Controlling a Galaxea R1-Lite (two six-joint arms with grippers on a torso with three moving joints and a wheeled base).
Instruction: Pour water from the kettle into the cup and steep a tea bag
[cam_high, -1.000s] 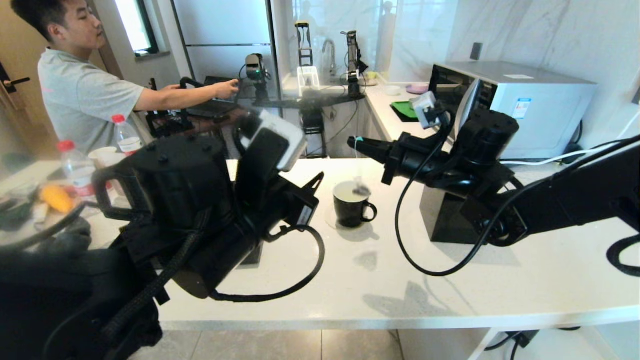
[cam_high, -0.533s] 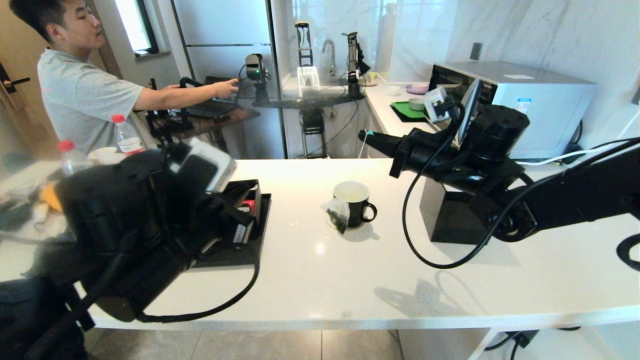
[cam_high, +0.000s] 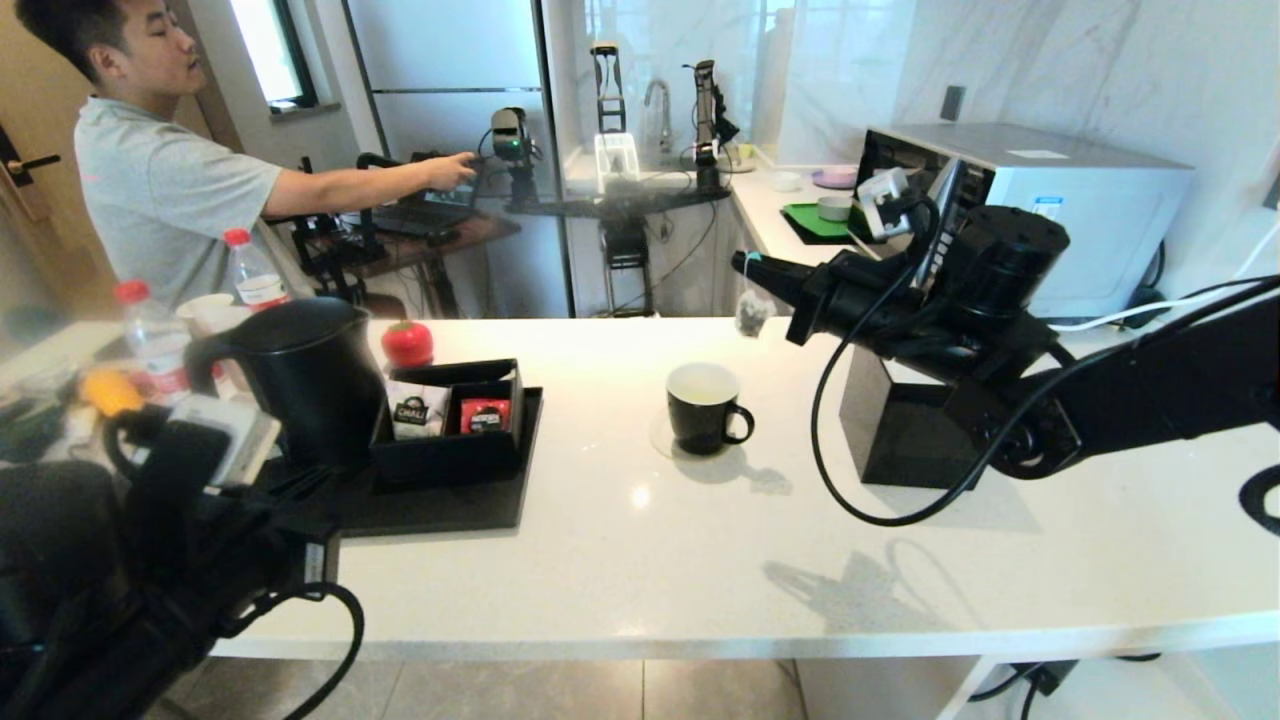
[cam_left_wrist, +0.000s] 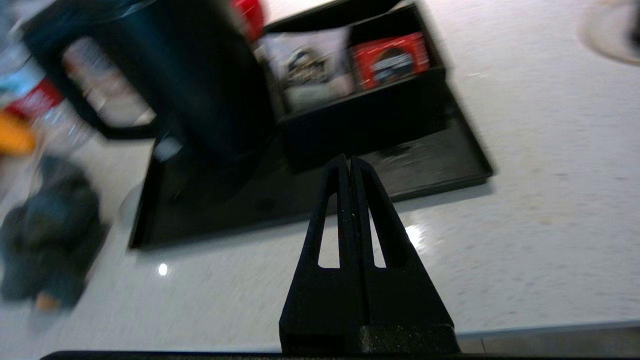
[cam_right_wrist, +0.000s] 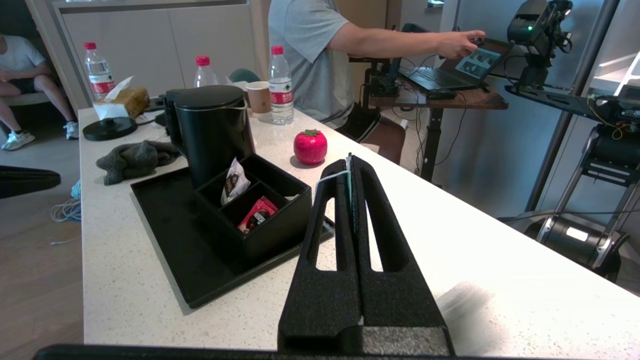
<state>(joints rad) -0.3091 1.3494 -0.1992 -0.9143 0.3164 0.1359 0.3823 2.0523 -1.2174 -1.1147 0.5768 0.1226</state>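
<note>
Counter: glossy white speckled stone; marble wall behind
Right gripper: pinching tea bag string above matte cup
Left gripper: pressed together, empty

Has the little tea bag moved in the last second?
Yes. The tea bag has gone up: it hung at the cup rim before, and now dangles clear above it from the right gripper.

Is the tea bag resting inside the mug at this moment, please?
No, the tea bag hangs by its string from the right gripper, up in the air above the mug.
</note>
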